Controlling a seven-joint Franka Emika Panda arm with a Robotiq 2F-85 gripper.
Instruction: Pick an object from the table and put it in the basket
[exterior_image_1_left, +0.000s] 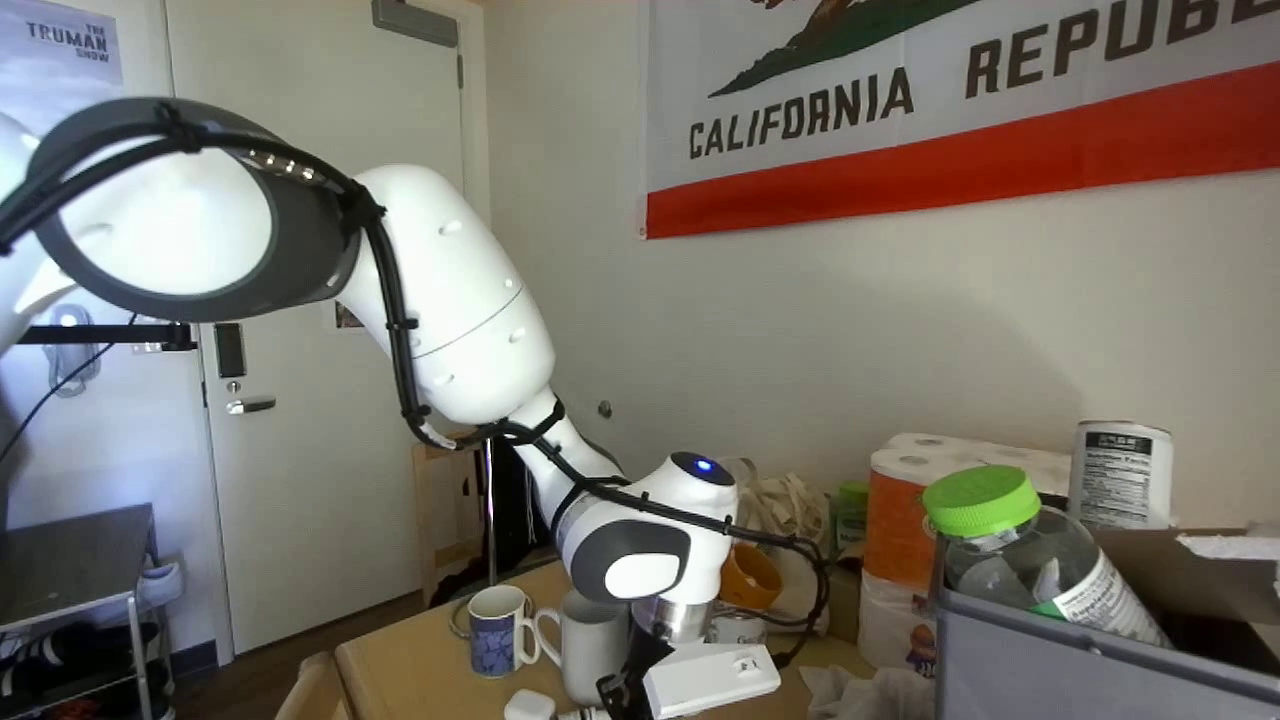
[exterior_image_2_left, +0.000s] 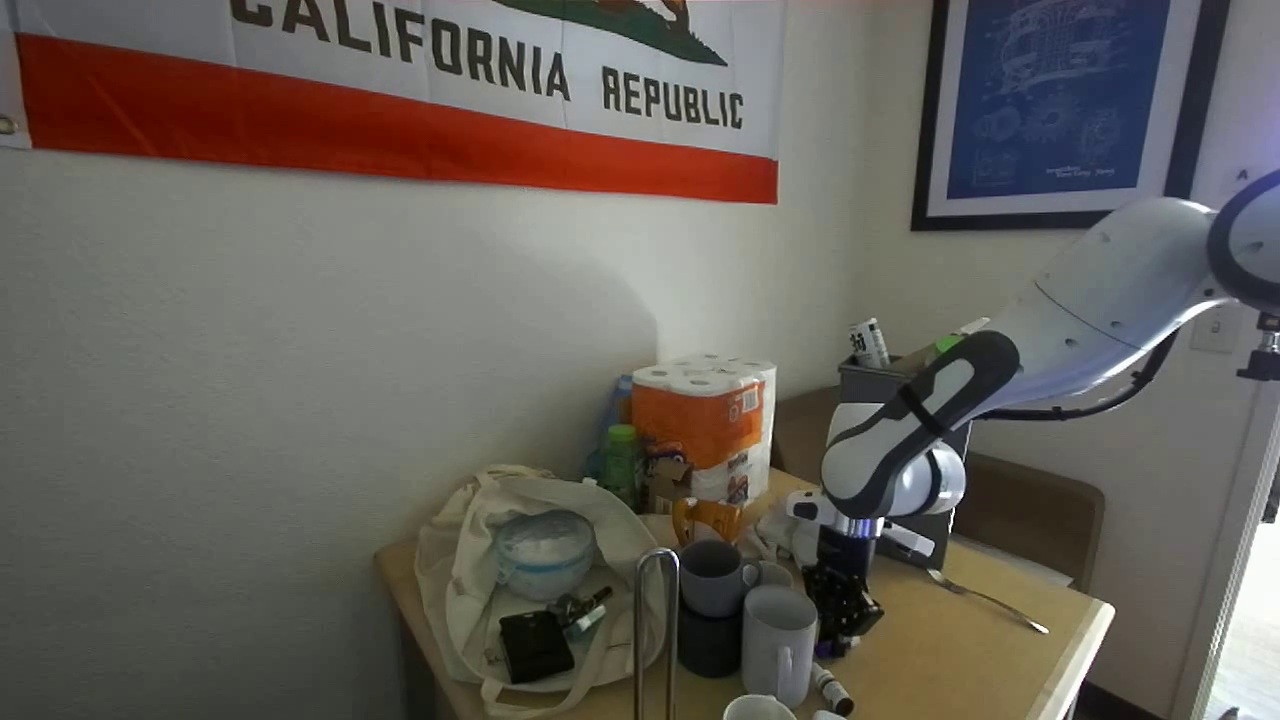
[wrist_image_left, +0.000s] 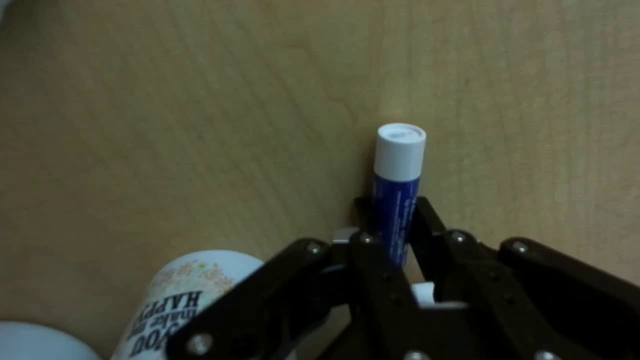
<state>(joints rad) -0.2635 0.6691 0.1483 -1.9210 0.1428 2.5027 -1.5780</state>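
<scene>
I have my end effector (wrist_image_left: 394, 211) pinching the blue tube (wrist_image_left: 399, 192) across its narrow body, presumably so it won't roll, low at the bench (wrist_image_left: 225, 125), with the lettered mug (wrist_image_left: 181, 292) at its 8 o'clock in the wrist view.

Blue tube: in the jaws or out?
In: the wrist view shows the tube between the jaws, which are shut on its sides. Whether it's clear of the table, can't tell.

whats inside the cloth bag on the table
In an exterior view, the bag's open mouth shows a blue-rimmed tub, plus what look like a black wallet and keys. Anything beneath them or deeper in the folds is covered and cannot be seen.
</scene>
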